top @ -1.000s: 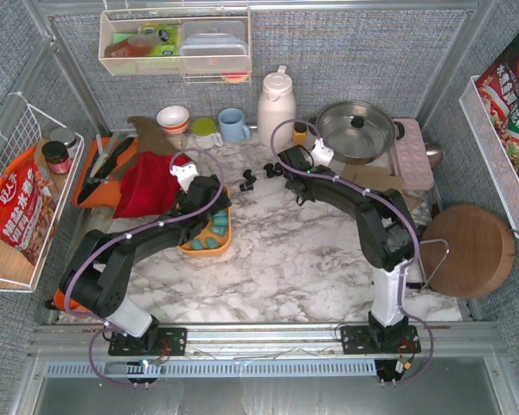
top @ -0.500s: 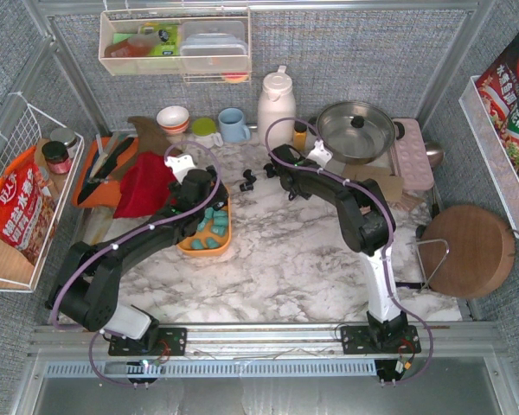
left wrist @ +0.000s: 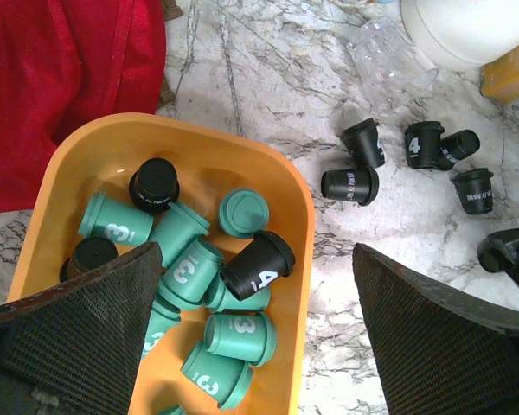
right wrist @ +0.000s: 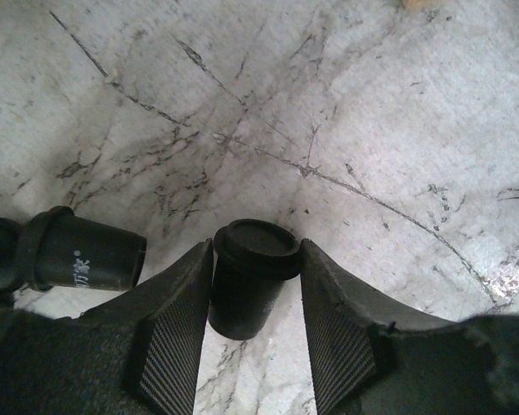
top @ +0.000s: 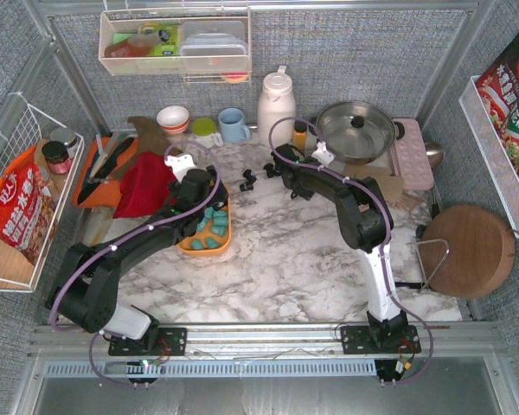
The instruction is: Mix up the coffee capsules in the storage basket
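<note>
The coffee capsules (left wrist: 240, 337) lie heaped in the orange basket (left wrist: 304, 226), left of centre on the surface (right wrist: 372, 130) — mostly teal, few black. Since a second ago the right claw (right wrist: 255, 252) has reached the loose black capsules (left wrist: 350, 183) right of the basket and looks clamped on one black capsule (right wrist: 249, 281), so another seems ready to go in. The left claw (left wrist: 255, 259) hovers over the basket, fingers wide apart — they hide part of it, so no full count.
</note>
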### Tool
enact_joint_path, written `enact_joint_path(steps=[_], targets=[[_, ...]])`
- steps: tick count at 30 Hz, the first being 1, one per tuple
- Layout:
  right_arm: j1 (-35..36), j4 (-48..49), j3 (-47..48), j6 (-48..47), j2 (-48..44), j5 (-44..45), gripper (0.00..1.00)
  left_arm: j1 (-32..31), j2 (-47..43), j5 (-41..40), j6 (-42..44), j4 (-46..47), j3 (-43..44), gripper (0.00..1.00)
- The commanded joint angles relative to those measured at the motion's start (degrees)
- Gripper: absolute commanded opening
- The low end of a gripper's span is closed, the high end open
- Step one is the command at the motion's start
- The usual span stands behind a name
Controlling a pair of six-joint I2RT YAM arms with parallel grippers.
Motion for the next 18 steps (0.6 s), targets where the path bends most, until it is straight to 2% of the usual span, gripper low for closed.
enact_joint_path(steps=[1,7,10,13,18], targets=[[0.0,-1.1,-2.3,1.1,-0.9,-2.2,0.46,0.1,-0.5,0.3,0.7,1.0,0.0,0.99],[-0.1,1.1,-5.2,-2.0,-3.4,-3.8,0.42,0.2,-0.8,0.6,0.6,1.1,0.0,0.99],[0.0,5.2,-8.1,-7.1,-6.1,-5.6,0.38,0.2,-1.2,1.7,1.4,2.0,-0.4,0.99],[-0.1,10.5,-11.9,-14.7,-10.1,-9.3,0.33,0.2,-2.2,5.9,3.4,5.9,-2.1,0.97],[-0.1,20.4,-20.4,-25.1,-19.2,-16.4,0.31,0.1,-4.3,16.4,7.1,15.9,-6.0,0.93]])
